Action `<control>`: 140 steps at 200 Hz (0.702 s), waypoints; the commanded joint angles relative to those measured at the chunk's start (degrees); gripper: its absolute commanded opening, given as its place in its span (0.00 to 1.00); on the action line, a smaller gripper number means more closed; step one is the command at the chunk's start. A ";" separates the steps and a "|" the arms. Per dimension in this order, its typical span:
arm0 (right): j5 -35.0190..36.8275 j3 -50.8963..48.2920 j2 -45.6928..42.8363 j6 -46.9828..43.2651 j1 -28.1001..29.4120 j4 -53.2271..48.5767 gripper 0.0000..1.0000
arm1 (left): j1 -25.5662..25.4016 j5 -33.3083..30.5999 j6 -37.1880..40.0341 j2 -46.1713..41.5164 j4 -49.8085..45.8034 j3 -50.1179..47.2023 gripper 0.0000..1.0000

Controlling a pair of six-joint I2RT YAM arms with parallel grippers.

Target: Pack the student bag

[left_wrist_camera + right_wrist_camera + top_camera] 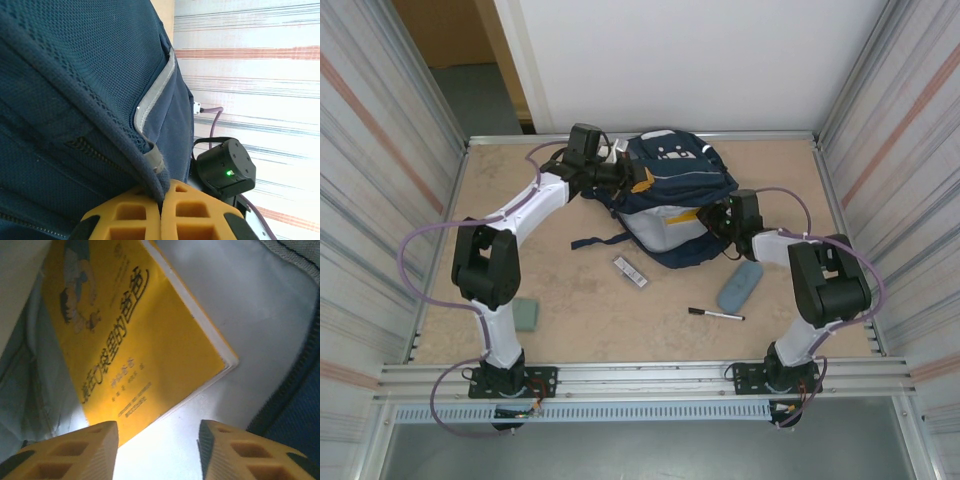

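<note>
Top view: the backpack (670, 200) lies on the table (570, 300), centre and toward the far side, with its mouth turned to the right arm. The left gripper (638, 178) sits at the upper-left edge of the backpack. The right gripper (717, 215) is at the mouth, just beside a yellow book (686, 215) showing in the opening. Loose on the table, nearer the arms: a small striped block (630, 272), a pen (715, 314), a blue-grey case (740, 287), and a green pad (525, 313) by the left arm.

Left wrist view: the left gripper (161, 210) is fully closed, with a fold of the backpack (75, 75) rim pinched between its fingers (125, 217). The fabric is navy mesh weave with a grey reflective stripe (155, 95), and it creases around the pinch.

Right wrist view: the right gripper (157, 450) is inside the opening, its fingers (75, 452) apart with a clear gap and nothing between them. The book (130, 330) rests against the pale lining (250, 315). Its lower edge is near the finger at the left of this view; touching or not, cannot tell.

Handling, my judgement: the shell is soft and floppy, probably light, and the mouth will likely sag shut unless the rim is held up. The weave should grip well. Best holds are the stitched rim, the zip edge or a strap, not a flat panel
</note>
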 commanded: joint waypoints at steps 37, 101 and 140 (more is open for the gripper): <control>2.76 3.99 5.48 -8.07 2.22 7.66 0.35 | -0.60 3.17 0.98 1.64 2.03 3.54 0.00; -9.69 10.71 18.49 -12.34 1.00 20.80 0.31 | -0.68 4.80 3.06 2.99 -0.58 6.60 0.00; -14.53 11.71 21.37 -11.78 0.27 28.80 0.28 | 0.07 4.92 4.28 3.99 -2.32 6.58 0.00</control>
